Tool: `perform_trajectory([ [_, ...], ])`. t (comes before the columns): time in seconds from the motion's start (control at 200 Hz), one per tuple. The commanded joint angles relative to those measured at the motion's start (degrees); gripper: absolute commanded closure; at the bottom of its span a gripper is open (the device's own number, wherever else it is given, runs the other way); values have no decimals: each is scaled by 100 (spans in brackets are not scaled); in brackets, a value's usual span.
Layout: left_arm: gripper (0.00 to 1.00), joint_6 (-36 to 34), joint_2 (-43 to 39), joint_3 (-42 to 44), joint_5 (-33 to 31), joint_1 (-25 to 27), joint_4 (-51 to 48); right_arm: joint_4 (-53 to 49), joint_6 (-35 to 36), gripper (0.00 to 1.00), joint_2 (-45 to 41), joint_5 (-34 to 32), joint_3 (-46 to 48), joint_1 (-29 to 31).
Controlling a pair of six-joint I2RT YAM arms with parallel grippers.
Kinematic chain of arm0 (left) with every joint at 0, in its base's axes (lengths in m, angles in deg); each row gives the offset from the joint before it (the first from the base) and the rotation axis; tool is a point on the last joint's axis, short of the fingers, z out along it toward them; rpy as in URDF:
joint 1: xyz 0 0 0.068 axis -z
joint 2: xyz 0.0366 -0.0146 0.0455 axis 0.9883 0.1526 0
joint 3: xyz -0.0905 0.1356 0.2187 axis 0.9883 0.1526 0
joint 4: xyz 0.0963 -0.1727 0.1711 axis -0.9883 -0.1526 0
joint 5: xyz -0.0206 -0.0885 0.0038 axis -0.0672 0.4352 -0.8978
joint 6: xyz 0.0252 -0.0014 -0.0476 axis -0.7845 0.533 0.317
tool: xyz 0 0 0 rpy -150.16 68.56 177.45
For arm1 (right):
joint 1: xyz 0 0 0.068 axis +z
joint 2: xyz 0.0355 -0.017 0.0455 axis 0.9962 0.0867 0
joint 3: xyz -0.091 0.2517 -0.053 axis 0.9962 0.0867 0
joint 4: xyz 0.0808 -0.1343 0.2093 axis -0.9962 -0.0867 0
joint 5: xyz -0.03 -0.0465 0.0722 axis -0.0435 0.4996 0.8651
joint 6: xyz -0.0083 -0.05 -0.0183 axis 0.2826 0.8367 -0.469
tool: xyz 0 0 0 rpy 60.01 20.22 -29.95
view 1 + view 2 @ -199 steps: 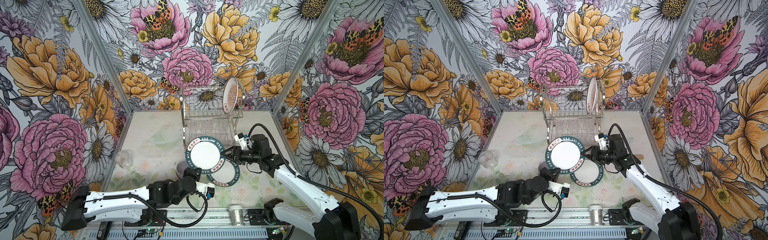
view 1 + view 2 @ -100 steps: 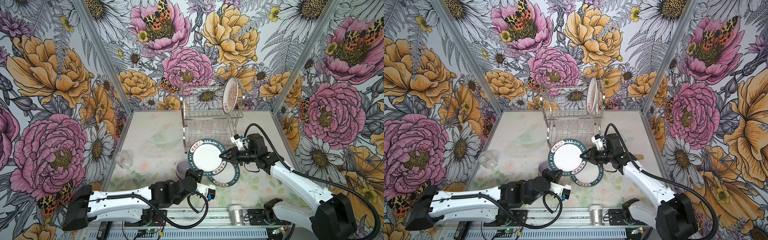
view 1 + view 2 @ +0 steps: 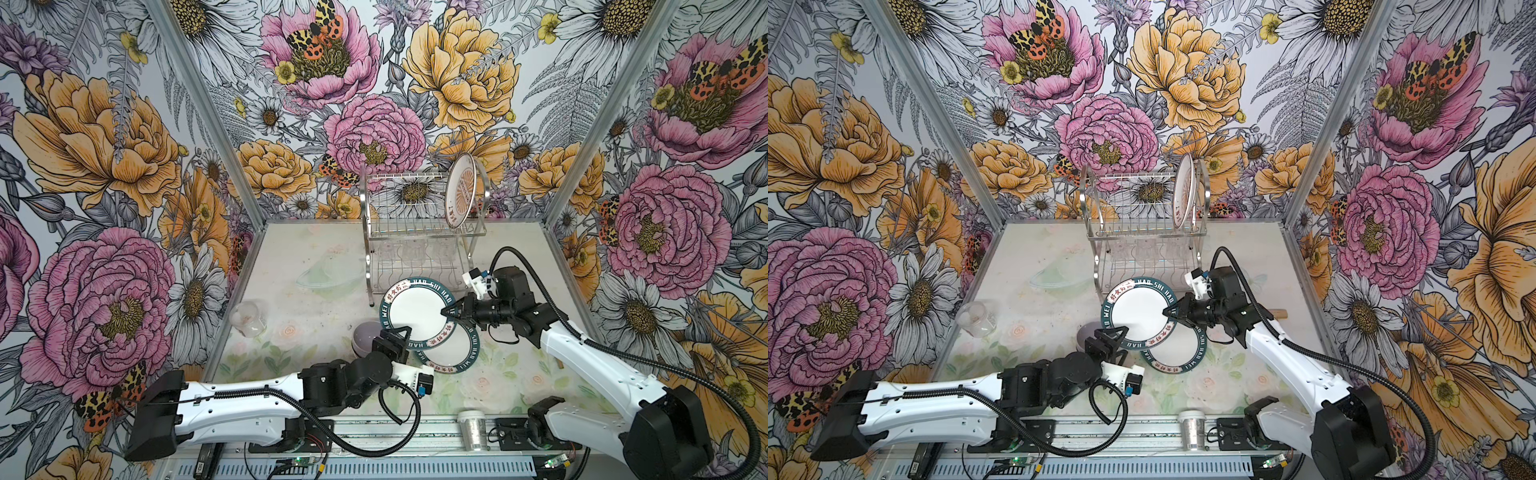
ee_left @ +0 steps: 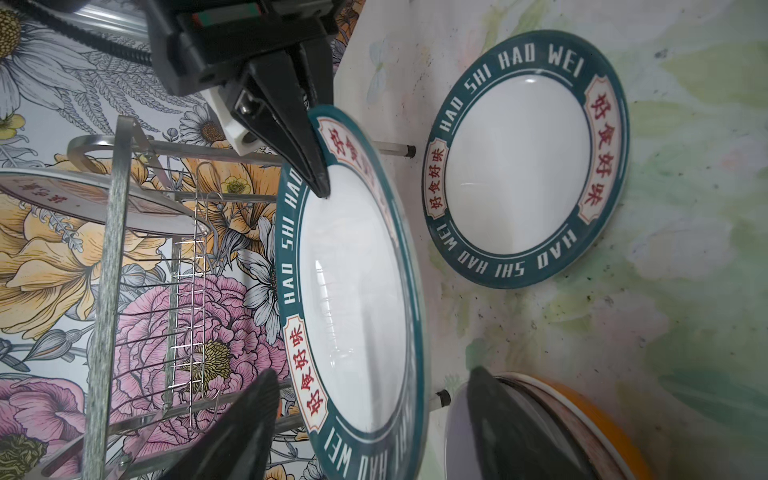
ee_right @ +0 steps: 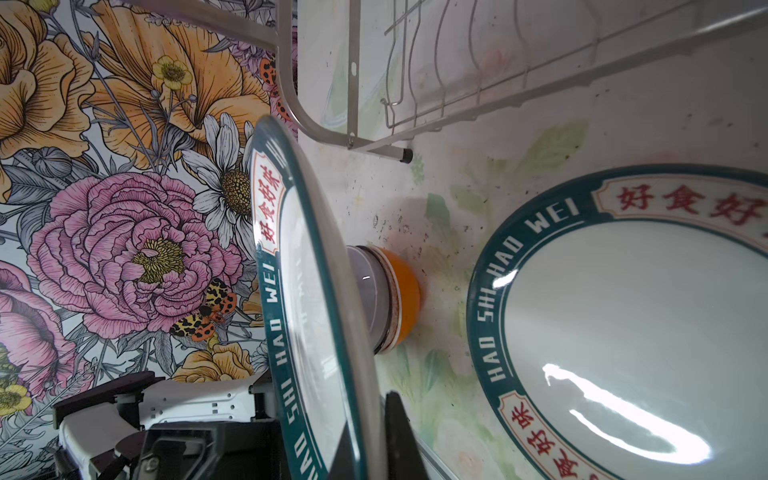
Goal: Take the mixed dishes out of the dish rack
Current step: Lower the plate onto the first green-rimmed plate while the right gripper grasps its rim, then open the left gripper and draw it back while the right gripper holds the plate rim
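A white plate with a dark-green lettered rim (image 3: pixel 417 309) (image 4: pixel 353 291) (image 5: pixel 307 311) hangs tilted on edge in front of the dish rack (image 3: pixel 419 232). My right gripper (image 3: pixel 451 309) (image 5: pixel 370 440) is shut on its right rim. My left gripper (image 3: pixel 397 332) (image 4: pixel 372 372) is open, its fingers straddling the lower rim without touching. A matching plate (image 3: pixel 451 347) (image 4: pixel 523 158) lies flat on the table beneath. Stacked bowls (image 3: pixel 365 338) (image 5: pixel 390 299), lavender on top and orange at the bottom, sit beside my left gripper. A sunburst plate (image 3: pixel 461 195) stands in the rack's upper tier, clear glasses (image 3: pixel 411 251) in the lower.
A clear glass (image 3: pixel 248 319) stands on the table at the left. A clear greenish dish (image 3: pixel 328 272) lies left of the rack. The glittery cup with a white lid (image 3: pixel 471 428) sits on the front rail. Flowered walls close in on three sides.
My right gripper closed on the plate's right rim, then my left gripper opened and let go of the lower rim. The plate shifted slightly right.
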Motion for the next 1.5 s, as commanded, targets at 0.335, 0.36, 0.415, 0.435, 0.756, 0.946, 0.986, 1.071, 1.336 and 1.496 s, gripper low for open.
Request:
perform_trajectory([
  [0.335, 1, 3573, -934, -1469, 1313, -433, -655, -1137, 1191, 100, -1300, -546, -95, -922],
  [0.36, 1, 3763, -993, -1514, 1467, -530, -661, -1136, 1181, 100, -1335, -556, -51, -952],
  [0.415, 1, 4109, -1110, -1571, 1823, -726, -662, -1157, 1172, 100, -1351, -540, 24, -989],
  [0.435, 1, 4231, -1164, -1597, 1952, -792, -670, -1166, 1180, 100, -1349, -519, 54, -1000],
  [0.756, 1, 5722, -1594, -1462, 4316, -2418, -1539, -1177, 1362, 100, -1089, -621, 504, -1055],
  [0.946, 1, 5998, -1682, -1030, 4525, -2759, -1550, -1151, 1569, 100, -934, -633, 699, -1071],
  [0.986, 1, 6033, -1678, -962, 4543, -2812, -1550, -1141, 1638, 100, -934, -673, 716, -1071],
  [1.071, 1, 6077, -1635, -859, 4655, -2964, -1573, -1074, 1766, 100, -910, -685, 821, -1097],
  [1.336, 1, 6044, -1528, -830, 4714, -3135, -1563, -633, 1763, 100, -693, -573, 1225, -1233],
  [1.496, 1, 6086, -1519, -808, 4731, -3216, -1565, -424, 1808, 100, -485, -433, 1342, -1303],
])
